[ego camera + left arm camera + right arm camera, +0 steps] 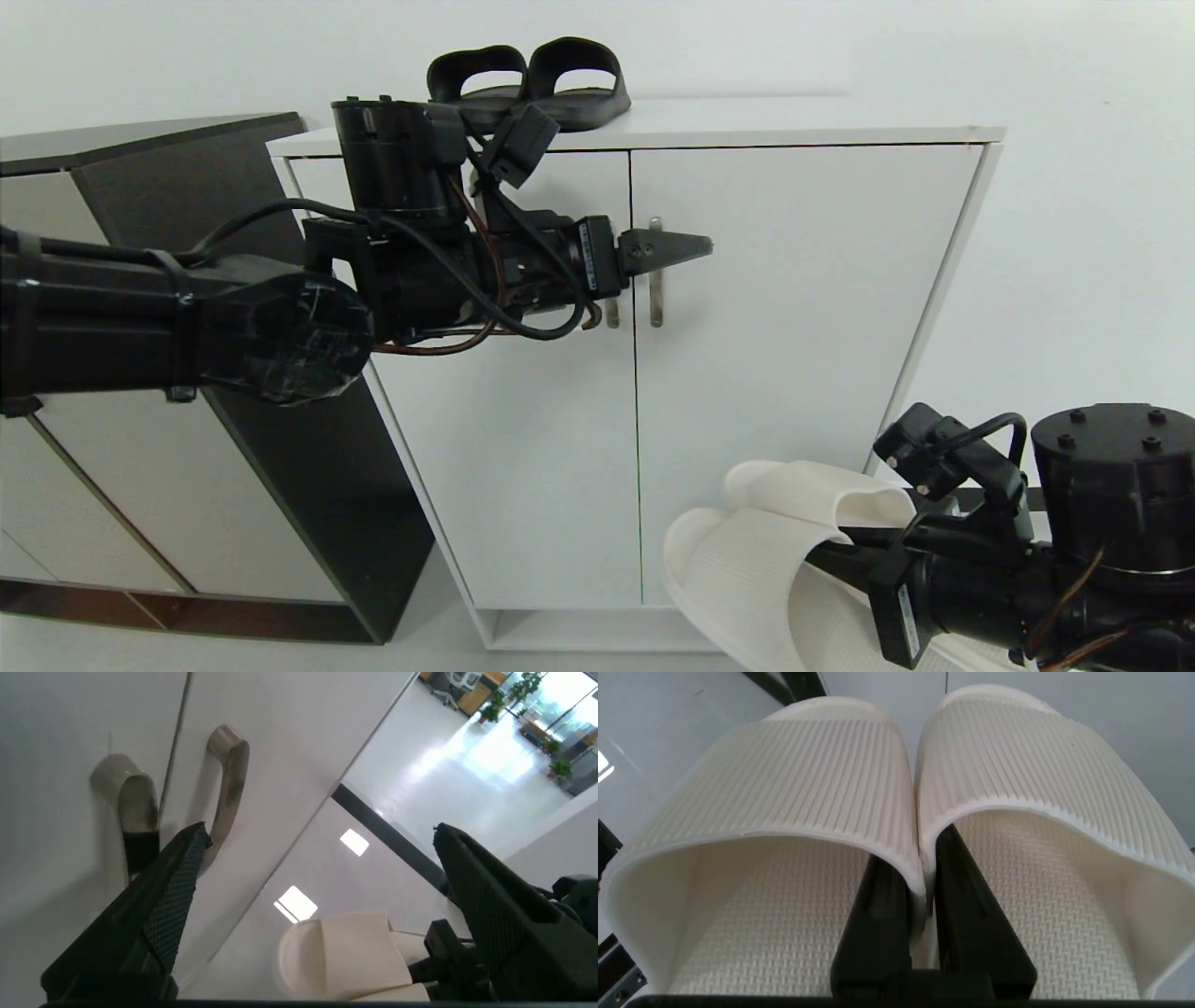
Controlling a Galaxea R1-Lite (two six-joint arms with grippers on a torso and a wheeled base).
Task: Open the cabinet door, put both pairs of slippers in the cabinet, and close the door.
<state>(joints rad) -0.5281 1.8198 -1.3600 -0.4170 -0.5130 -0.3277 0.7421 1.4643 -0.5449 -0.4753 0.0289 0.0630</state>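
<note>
The white cabinet (794, 327) stands with both doors shut. Its two metal handles (656, 280) sit side by side at the middle seam. My left gripper (695, 246) hovers open just in front of the right handle (229, 775), its fingers (159, 915) spread wide and touching nothing. A pair of black slippers (532, 84) rests on the cabinet top. Low at the right, my right gripper (924, 915) is shut on the pair of white slippers (747, 560), pinching their inner edges together (915, 831) in front of the right door.
A dark grey cabinet (187, 159) stands tight against the white one's left side. A white wall rises behind and to the right. Bare floor (374, 812) lies below the doors.
</note>
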